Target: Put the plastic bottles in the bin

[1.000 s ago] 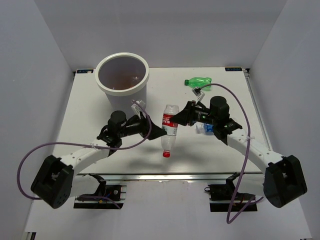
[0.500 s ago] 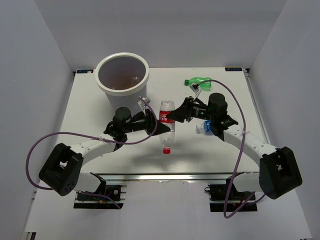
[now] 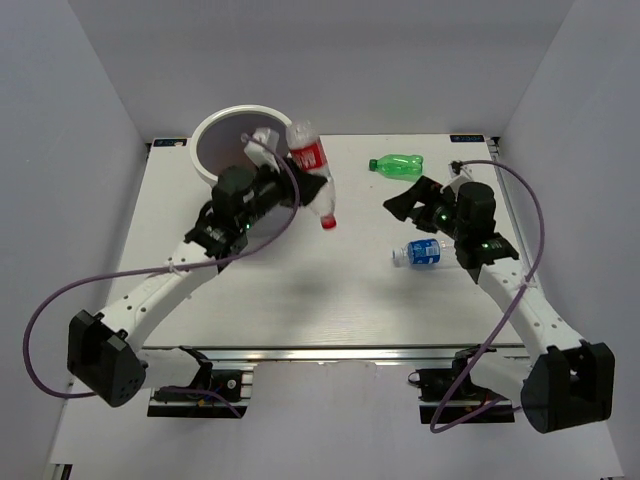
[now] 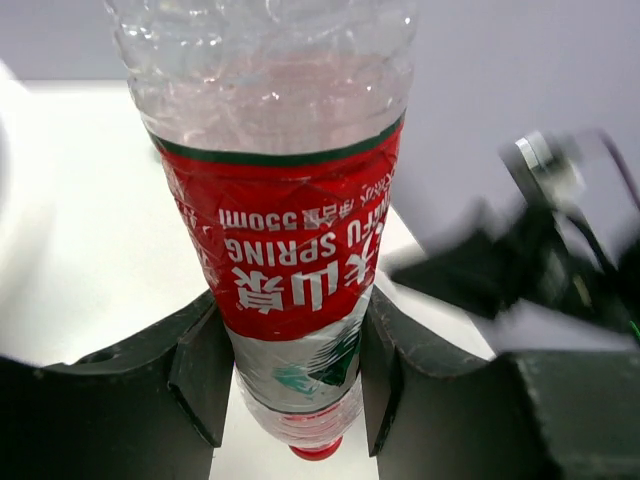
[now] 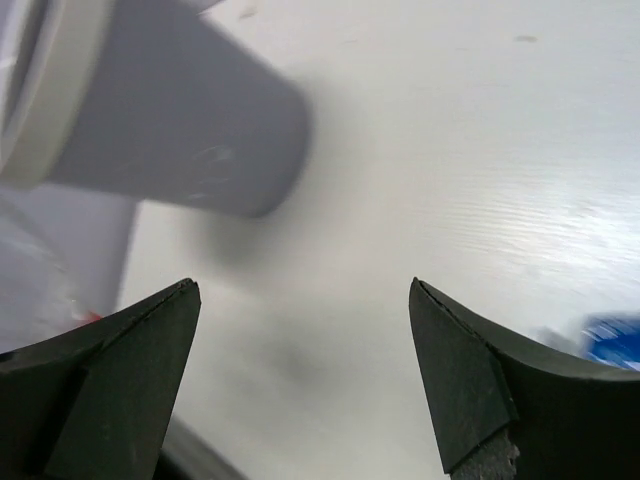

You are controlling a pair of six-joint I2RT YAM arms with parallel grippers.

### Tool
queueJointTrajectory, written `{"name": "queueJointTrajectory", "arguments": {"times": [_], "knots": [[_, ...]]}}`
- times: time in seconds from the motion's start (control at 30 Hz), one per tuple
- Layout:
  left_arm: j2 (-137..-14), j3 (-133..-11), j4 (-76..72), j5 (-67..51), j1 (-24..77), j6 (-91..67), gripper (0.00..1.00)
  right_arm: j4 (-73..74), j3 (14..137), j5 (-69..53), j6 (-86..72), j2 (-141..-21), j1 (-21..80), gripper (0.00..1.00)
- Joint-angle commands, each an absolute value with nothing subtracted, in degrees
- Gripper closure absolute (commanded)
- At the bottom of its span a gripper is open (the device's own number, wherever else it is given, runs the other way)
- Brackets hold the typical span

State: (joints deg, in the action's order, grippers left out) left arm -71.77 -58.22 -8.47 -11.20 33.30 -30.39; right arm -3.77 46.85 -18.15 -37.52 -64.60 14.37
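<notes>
Bottle with red label (image 4: 290, 230), clear, thin-walled and apparently empty, is judged light, easily crushed and slick. It is clamped across the lower label, near the neck, by the left gripper (image 4: 290, 378) and held cap-down just beside the rim of the white bin (image 3: 205, 128), not yet inside. Right gripper (image 5: 300, 330) is noted with jaws spread and empty over the smooth white table (image 3: 330, 300). Green bottle (image 3: 397, 164) and blue-label bottle (image 3: 425, 251) lie near it, and plain walls enclose the table.

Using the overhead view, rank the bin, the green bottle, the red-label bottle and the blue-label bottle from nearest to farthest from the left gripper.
1. Red-label bottle: clamped in the left gripper, at the bin's right side.
2. Bin: far left corner, just beyond the gripper.
3. Green bottle: lying at the back, right of centre.
4. Blue-label bottle: lying on the right, closer to the front.
</notes>
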Motion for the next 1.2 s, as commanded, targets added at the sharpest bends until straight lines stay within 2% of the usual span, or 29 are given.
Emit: {"name": "queueJointTrajectory", "arguments": {"times": [0.0, 0.03, 0.13, 0.23, 0.4, 0.47, 0.63, 0.67, 0.7, 1.03, 1.17], "knots": [[-74.3, -71.9, 5.4, 11.2, 30.2, -23.0, 0.74, 10.7, 48.7, -0.5, -33.3, -59.7, 13.1, 0.11], [-75.4, -74.2, 7.0, 11.9, 28.5, -22.8, 0.74, 12.0, 48.2, 5.8, -33.3, -58.7, 12.6, 0.1], [-79.5, -82.0, 9.2, 10.6, 20.3, -24.3, 0.74, 15.9, 46.3, 11.5, -33.6, -56.6, 10.6, 0.11], [-83.2, -87.0, 10.1, 10.5, 13.6, -23.8, 0.74, 20.5, 46.5, 12.0, -33.4, -57.6, 8.4, 0.11], [-88.3, -91.1, 11.2, 12.1, 11.0, -21.6, 0.72, 21.9, 44.9, 9.1, -34.4, -60.9, 4.8, 0.11], [-88.9, -90.5, 10.0, 12.9, 10.5, -20.7, 0.66, 20.9, 44.5, 6.8, -35.1, -62.0, 2.7, 0.11], [-90.7, -89.5, 8.0, 14.1, 10.2, -18.8, 0.29, 17.8, 44.8, 1.1, -35.2, -67.4, 0.7, 0.11], [-90.8, -90.1, 8.3, 13.5, 10.1, -18.6, 0.11, 17.7, 45.1, 1.1, -35.4, -68.2, 0.7, 0.11], [-90.6, -89.9, 8.2, 13.4, 10.2, -18.5, 0.02, 17.3, 45.3, 1.1, -35.8, -69.8, 0.7, 0.11], [-86.8, -95.7, 10.7, 14.4, 10.2, -15.6, 0.02, 12.7, 46.8, -1.5, -41.0, -80.3, -1.3, 0.11], [-82.0, -93.5, 11.3, 15.4, 10.1, -15.1, 0.02, 11.2, 46.8, -0.2, -41.8, -85.0, -1.5, 0.11]]}}
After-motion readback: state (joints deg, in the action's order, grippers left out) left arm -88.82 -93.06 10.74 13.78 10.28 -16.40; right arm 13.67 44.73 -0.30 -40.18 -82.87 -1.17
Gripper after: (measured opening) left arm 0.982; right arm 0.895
